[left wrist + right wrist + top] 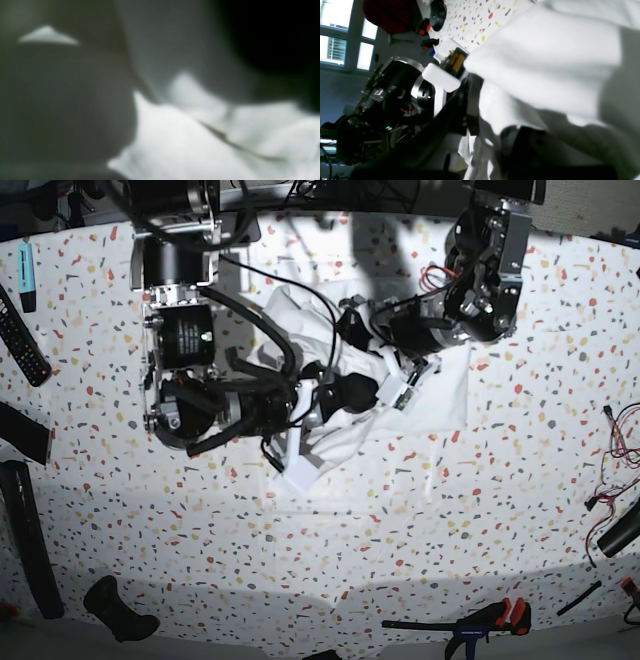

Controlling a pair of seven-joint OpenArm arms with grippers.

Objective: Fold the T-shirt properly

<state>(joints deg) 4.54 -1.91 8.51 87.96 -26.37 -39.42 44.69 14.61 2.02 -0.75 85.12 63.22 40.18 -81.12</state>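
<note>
We see T-shirt (440, 395) bunched mid worktop (400, 550), both arms over it. Right fingers (520, 140) pinched on T-shirt; left fingers spread wide, hidden among cloth.

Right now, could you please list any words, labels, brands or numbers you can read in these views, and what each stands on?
None can be read.
T-shirt: plain white, no print.
Remote control at the table edge: button markings too small to read.
Left wrist view: too blurred.

Crumpled white T-shirt (440, 395), bunched mid-table, partly hidden beneath both arms.
</note>
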